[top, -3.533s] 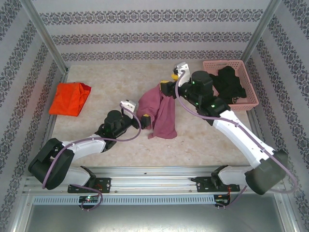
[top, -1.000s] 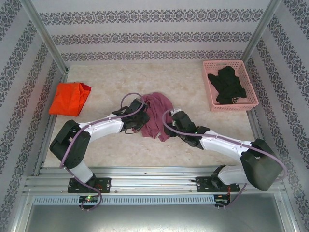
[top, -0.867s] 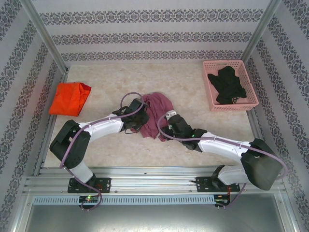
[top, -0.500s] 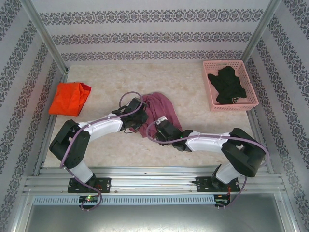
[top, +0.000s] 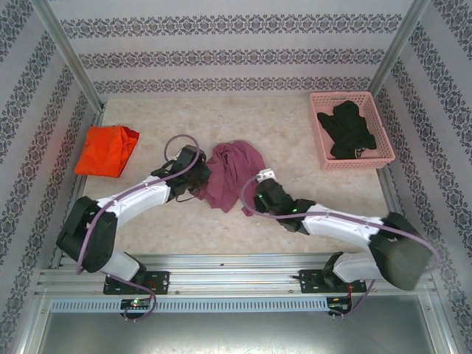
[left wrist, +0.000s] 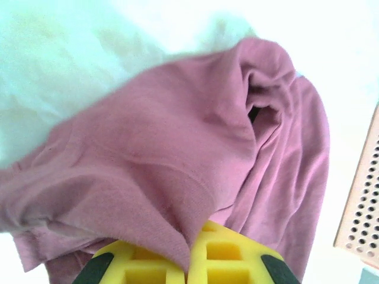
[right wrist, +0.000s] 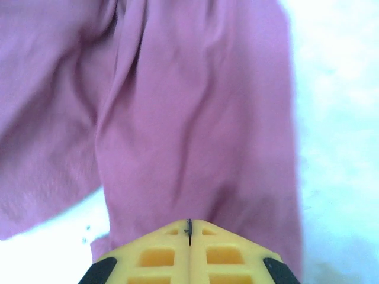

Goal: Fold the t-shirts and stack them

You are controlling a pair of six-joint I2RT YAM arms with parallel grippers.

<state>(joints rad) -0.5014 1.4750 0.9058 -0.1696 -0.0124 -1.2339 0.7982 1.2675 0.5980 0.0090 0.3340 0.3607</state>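
Left gripper (left wrist: 188, 251): low over the table, at the left edge of the crumpled shirt. In the left wrist view its yellow fingers are pressed together with a ridge of maroon cloth pinched between them.

Right gripper (right wrist: 189, 229): at the shirt's near right edge. In the right wrist view its yellow fingers meet with no gap, and the cloth runs beneath the tips, so it appears to hold nothing.

Maroon t-shirt (top: 232, 168): in the middle of the table (top: 162, 118), between the two grippers. It lies bunched in loose folds, not spread flat. No print shows on the side facing up.

Orange t-shirt (top: 107, 150): at the far left of the table, well apart from the maroon one, in a rough, compact bundle.

Pink basket (top: 352, 166): at the far right, holding a black garment (top: 346, 129).

Progress: early, by my reading. Only the left gripper has a hold on the maroon t-shirt, which suggests it is about to be spread out. It is not yet flattened or folded, and nothing is stacked. The orange bundle may already be folded, but I cannot tell.
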